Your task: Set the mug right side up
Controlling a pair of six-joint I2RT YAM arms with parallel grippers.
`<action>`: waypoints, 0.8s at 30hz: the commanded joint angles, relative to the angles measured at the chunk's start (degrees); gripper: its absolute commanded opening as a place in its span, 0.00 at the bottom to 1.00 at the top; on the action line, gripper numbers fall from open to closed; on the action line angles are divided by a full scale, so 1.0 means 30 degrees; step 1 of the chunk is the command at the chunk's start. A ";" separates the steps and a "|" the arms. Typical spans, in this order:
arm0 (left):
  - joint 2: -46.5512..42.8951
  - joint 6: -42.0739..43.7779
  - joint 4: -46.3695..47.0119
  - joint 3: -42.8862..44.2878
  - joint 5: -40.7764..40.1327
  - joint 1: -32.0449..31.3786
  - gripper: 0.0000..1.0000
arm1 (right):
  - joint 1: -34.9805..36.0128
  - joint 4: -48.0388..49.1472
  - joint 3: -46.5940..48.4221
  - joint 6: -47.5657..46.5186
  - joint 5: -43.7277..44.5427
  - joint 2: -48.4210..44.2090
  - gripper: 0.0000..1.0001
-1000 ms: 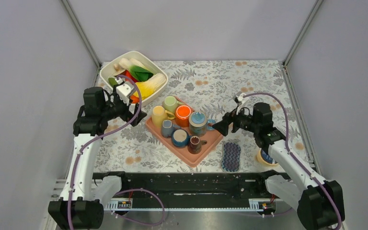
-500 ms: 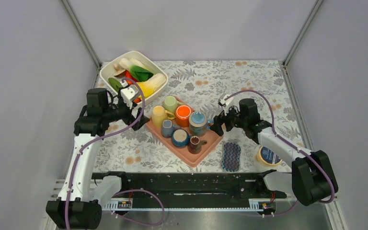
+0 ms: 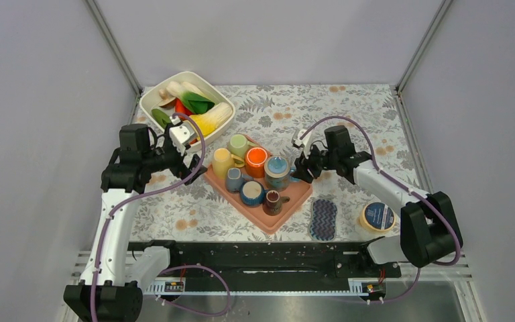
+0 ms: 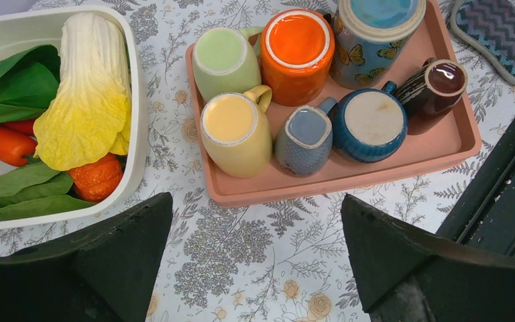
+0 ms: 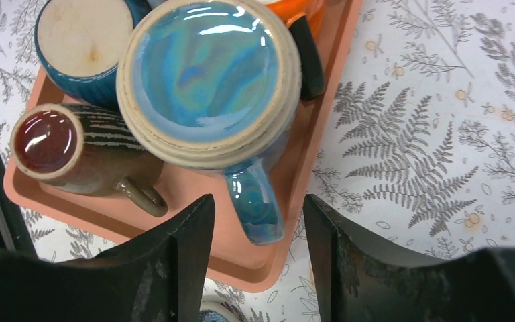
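Has swung left to the tray with the right end effector, jaws apart astride the handle of the upside-down blue mug standing there. Holds left end effector spread wide.

Blue mug, salmon tray, fern-print tbl.

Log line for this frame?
phase: pre-grasp | right hand: open, straddling handle of upside-down blue mug on tray | left hand: open, hovering beside tray
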 commanded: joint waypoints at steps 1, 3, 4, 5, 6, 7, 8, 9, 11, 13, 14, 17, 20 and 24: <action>-0.0233 0.0664 -0.0022 0.0767 0.0149 -0.0044 0.99 | 0.0830 -0.2517 0.1385 -0.1593 0.0035 0.0670 0.60; -0.0165 0.0593 -0.0023 0.0829 0.0249 -0.0035 0.99 | 0.1352 -0.3303 0.2082 -0.1540 0.0732 0.1511 0.59; -0.0139 0.0514 -0.0008 0.0859 0.0283 -0.0035 0.99 | 0.1620 -0.3691 0.2413 -0.1544 0.1140 0.1863 0.59; -0.0125 0.0493 -0.0021 0.0878 0.0321 -0.0049 0.99 | 0.1800 -0.4003 0.2667 -0.1559 0.1525 0.2123 0.58; -0.0116 0.0461 -0.0017 0.0877 0.0375 -0.0037 0.99 | 0.1954 -0.4203 0.2812 -0.1554 0.1789 0.2262 0.57; -0.0133 0.0428 -0.0037 0.0891 0.0427 -0.0035 0.99 | 0.2036 -0.4301 0.2833 -0.1586 0.1910 0.2283 0.55; -0.0135 0.0413 -0.0025 0.0871 0.0448 -0.0057 0.99 | 0.2073 -0.4288 0.2767 -0.1594 0.1980 0.2201 0.52; -0.0136 0.0407 -0.0045 0.0887 0.0484 -0.0045 0.99 | 0.2087 -0.4254 0.2638 -0.1628 0.2001 0.2085 0.48; -0.0150 0.0353 -0.0055 0.0866 0.0525 -0.0035 0.99 | 0.2086 -0.4023 0.2360 -0.1610 0.2020 0.1816 0.39; -0.0086 0.0342 -0.0038 0.0864 0.0658 -0.0032 0.99 | 0.2092 -0.3864 0.2120 -0.1560 0.2061 0.1612 0.30; -0.0016 0.0274 -0.0032 0.0879 0.0737 -0.0053 0.99 | 0.2079 -0.3787 0.2048 -0.1503 0.2083 0.1520 0.25; 0.0238 -0.0309 -0.0022 0.0950 0.1014 -0.0049 0.99 | 0.2093 -0.3435 0.1821 -0.0979 0.2061 0.1253 0.11; 0.0441 -0.1241 0.0207 0.0962 0.1209 -0.0062 0.99 | 0.2093 -0.2905 0.1519 0.0192 0.2331 0.0651 0.09; 0.0758 -0.3385 0.1079 0.0931 0.0743 -0.0277 0.99 | 0.2094 -0.2468 0.1219 0.2508 0.3430 -0.1063 0.00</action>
